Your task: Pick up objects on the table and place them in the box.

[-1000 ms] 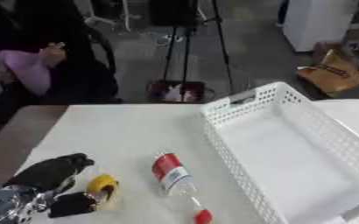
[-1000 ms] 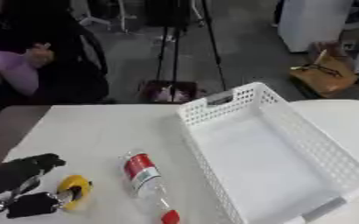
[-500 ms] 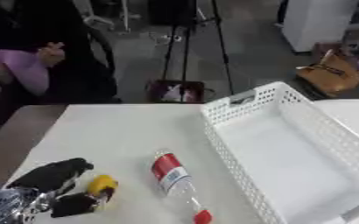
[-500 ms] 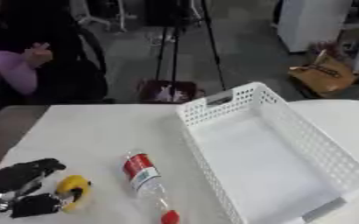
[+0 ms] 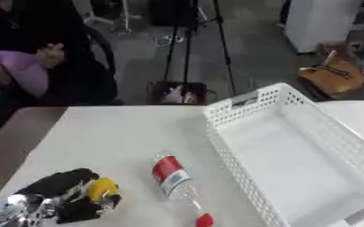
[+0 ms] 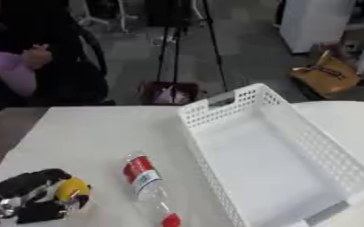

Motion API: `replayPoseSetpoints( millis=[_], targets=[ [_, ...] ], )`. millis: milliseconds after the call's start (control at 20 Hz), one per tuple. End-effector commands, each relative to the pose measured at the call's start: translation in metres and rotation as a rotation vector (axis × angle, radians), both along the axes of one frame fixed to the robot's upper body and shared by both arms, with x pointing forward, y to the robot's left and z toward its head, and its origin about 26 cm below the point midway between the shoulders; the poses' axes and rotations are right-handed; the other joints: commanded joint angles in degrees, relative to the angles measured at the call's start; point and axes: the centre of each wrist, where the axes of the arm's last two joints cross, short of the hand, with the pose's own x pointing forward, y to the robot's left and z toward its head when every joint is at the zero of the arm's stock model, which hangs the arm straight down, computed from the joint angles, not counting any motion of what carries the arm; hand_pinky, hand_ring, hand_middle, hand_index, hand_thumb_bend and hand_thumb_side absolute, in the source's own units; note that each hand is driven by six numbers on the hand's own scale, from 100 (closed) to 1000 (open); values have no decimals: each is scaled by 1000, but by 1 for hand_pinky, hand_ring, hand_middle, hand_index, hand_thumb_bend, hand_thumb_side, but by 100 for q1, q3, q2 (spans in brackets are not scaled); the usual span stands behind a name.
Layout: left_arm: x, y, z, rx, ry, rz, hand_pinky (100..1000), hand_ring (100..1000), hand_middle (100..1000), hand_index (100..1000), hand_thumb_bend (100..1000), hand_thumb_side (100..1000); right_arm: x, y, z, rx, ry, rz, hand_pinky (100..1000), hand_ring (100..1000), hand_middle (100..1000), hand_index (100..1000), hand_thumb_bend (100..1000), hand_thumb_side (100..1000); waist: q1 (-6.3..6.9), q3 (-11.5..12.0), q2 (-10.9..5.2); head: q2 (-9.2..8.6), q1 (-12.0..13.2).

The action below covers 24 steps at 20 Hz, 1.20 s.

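Note:
A clear plastic bottle with a red label and a red cap lies on its side on the white table, just left of the box. The white perforated box stands at the right with nothing inside it. My left hand is at the lower left corner, its black fingers curled around a small yellow object. My right hand shows in neither view.
A dark strip borders the table's left side. Beyond the far edge are a tripod, a seated person in black, a small bin and a brown bag on the floor.
My left hand has closed in around the yellow object. The bottle and the box have stayed in place; the pictures have shifted slightly.

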Motion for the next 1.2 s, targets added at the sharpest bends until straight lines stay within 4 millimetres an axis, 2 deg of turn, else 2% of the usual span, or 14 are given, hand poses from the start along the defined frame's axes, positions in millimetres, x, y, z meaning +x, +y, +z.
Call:
replayPoseSetpoints(
  millis=[50, 750, 800, 950, 1050, 1100, 1200],
  targets=[
    [3, 3, 5, -100, 169, 193, 957, 1000, 987, 1000, 415, 1000, -3, 0, 9, -49, -100, -10, 655, 473, 614, 662, 100, 565, -9, -11, -95, -81, 24],
    [7, 9, 1, -92, 153, 225, 948, 1000, 980, 1000, 365, 1000, -2, 0, 10, -51, -102, -6, 654, 472, 613, 662, 100, 567, -41, -9, -104, -127, 25],
    [7, 9, 1, -92, 155, 226, 932, 1000, 971, 1000, 312, 1000, -2, 0, 10, -51, -102, -6, 654, 473, 613, 662, 100, 567, -43, -10, -106, -128, 23],
    [6, 9, 1, -93, 153, 223, 927, 1000, 964, 1000, 287, 1000, -3, 0, 10, -52, -101, -6, 654, 473, 613, 662, 100, 567, -49, -10, -114, -124, 21],
    [4, 7, 3, -94, 149, 215, 927, 1000, 962, 991, 287, 1000, -3, 0, 9, -51, -101, -7, 654, 473, 613, 662, 100, 566, -51, -5, -116, -121, 21],
    [3, 6, 4, -95, 149, 209, 922, 991, 949, 937, 285, 1000, -3, 0, 9, -51, -101, -7, 654, 472, 613, 662, 100, 565, -50, 1, -118, -120, 21],
    [0, 3, 5, -95, 150, 194, 920, 988, 945, 913, 281, 1000, -3, 0, 10, -51, -101, -7, 654, 472, 613, 662, 100, 566, -50, 12, -121, -120, 17]
  ],
)
